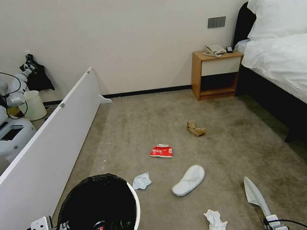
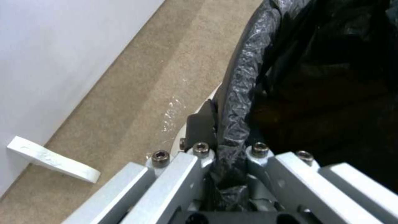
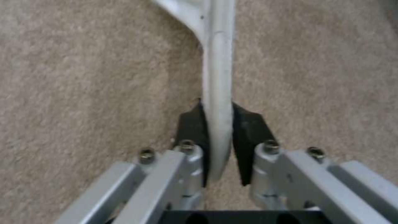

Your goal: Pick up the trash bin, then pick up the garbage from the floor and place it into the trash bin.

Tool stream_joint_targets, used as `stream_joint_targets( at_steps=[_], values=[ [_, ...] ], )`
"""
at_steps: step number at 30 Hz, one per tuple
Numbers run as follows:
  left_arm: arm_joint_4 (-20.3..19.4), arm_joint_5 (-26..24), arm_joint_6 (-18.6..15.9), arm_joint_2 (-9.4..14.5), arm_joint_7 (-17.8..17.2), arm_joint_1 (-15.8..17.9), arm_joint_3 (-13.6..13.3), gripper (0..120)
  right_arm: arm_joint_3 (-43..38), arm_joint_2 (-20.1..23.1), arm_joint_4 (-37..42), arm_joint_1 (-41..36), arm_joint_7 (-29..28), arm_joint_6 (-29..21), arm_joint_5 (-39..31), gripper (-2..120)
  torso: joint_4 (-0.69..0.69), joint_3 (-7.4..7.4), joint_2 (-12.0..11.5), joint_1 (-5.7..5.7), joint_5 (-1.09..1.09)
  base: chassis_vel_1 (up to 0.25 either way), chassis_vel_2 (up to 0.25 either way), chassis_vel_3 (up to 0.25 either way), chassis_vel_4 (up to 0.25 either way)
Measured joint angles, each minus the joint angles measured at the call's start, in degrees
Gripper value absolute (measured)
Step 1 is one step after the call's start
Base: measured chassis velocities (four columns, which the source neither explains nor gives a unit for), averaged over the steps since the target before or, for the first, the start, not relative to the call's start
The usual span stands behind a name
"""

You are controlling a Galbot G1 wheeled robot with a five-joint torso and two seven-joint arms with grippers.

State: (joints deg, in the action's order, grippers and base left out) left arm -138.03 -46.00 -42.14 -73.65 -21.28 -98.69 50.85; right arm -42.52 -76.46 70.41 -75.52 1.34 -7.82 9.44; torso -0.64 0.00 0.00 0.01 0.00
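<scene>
carpeted bedroom floor: slipper held, bin to its left

carpet runs from the white partition to the bed. right gripper is clamped on a white slipper, edge-on, long axis pointing away from the wrist. left gripper pinches the bag-lined rim of the trash bin. bin mouth lies well to the left of the held slipper, so the drop likely calls for a leftward carry. a second slipper lies between them.

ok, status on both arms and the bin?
Left gripper shut on trash bin rim. Right gripper shut on a slipper. Second slipper, tissues on floor. Nothing in the way.
</scene>
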Motion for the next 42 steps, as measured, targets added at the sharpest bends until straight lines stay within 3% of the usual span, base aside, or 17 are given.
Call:
stream_joint_targets(
  at_steps=[4,11,17,19,20,23,24,25,27,29,30,33,41,42],
  values=[
    [-0.02,-0.01,0.00,0.10,-0.15,0.09,-0.18,2,-0.74,0.12,1.67,-0.67,0.00,0.85,0.60,1,0.00,0.00,0.00,0.00,0.00,0.000,0.000,0.000,0.000],
    [-0.02,-0.13,0.00,0.49,-0.17,-0.02,-0.20,2,-1.99,0.49,5.00,-1.98,0.01,1.84,0.59,1,0.00,0.00,0.00,0.00,0.01,0.000,0.000,0.000,0.000],
    [0.44,-0.19,0.00,1.40,0.01,-0.09,-0.17,2,-4.87,2.00,12.06,-5.08,1.20,3.00,-1.58,1,0.00,0.00,0.00,0.00,0.01,0.000,0.000,0.000,0.000],
    [0.55,-0.30,0.00,2.11,0.17,-0.08,-0.11,2,-6.82,5.15,19.40,-8.32,4.18,2.57,-5.90,1,0.00,-0.01,0.00,0.00,0.03,0.000,0.000,0.000,0.000],
    [0.55,-0.30,0.00,2.11,0.17,-0.08,-0.11,2,-6.82,5.15,19.40,-8.32,4.18,2.57,-5.90,1,0.00,-0.01,0.00,0.00,0.03,0.000,0.000,0.000,0.000],
    [0.79,-0.51,0.00,3.17,0.31,0.20,-0.03,2,-10.66,14.61,30.05,-14.37,9.36,0.86,-11.32,1,0.00,-0.01,0.00,0.00,-0.01,0.000,0.000,0.000,0.000],
    [0.79,-0.51,0.00,3.17,0.31,0.20,-0.03,2,-10.66,14.61,30.05,-14.37,9.36,0.86,-11.32,1,0.00,-0.01,0.00,0.00,-0.01,0.000,0.000,0.000,0.000],
    [1.02,-0.55,0.01,3.56,0.41,0.40,-0.11,2,-14.14,20.63,35.71,-19.11,12.17,-0.22,-14.61,1,0.00,-0.01,0.00,0.00,-0.05,0.000,0.000,0.000,0.000],
    [1.09,-0.54,0.01,3.69,0.47,0.46,-0.21,2,-15.67,22.85,37.84,-21.22,13.09,-0.50,-15.91,1,-0.02,-0.01,0.00,0.00,-0.01,0.000,0.000,0.000,0.000],
    [1.15,-0.52,0.00,3.87,0.60,0.55,-0.49,2,-19.84,28.35,42.95,-25.82,14.74,-0.62,-18.89,1,-0.03,-0.01,0.00,-0.01,0.01,0.000,0.000,0.000,0.000],
    [1.15,-0.52,0.00,3.87,0.60,0.55,-0.49,2,-19.84,28.35,42.95,-25.82,14.74,-0.62,-18.89,1,-0.03,-0.01,0.00,-0.01,0.01,0.000,0.000,0.000,0.000],
    [1.10,-0.31,0.01,4.14,0.66,0.56,-0.70,2,-24.88,34.30,49.25,-29.56,15.62,-1.08,-22.36,1,0.04,-0.01,0.00,-0.01,0.01,0.000,0.000,0.000,0.000],
    [0.80,0.01,0.01,5.17,0.56,0.39,-0.73,2,-31.04,41.16,55.70,-32.35,17.53,-2.13,-24.61,1,-0.02,-0.01,0.00,0.00,0.01,0.000,0.000,0.000,0.000],
    [0.73,0.19,0.01,5.43,0.56,0.24,-0.73,2,-33.43,44.38,57.28,-33.42,18.85,-2.16,-25.20,1,-0.02,0.00,0.00,0.00,0.02,0.000,0.000,0.000,0.000]
  ],
)
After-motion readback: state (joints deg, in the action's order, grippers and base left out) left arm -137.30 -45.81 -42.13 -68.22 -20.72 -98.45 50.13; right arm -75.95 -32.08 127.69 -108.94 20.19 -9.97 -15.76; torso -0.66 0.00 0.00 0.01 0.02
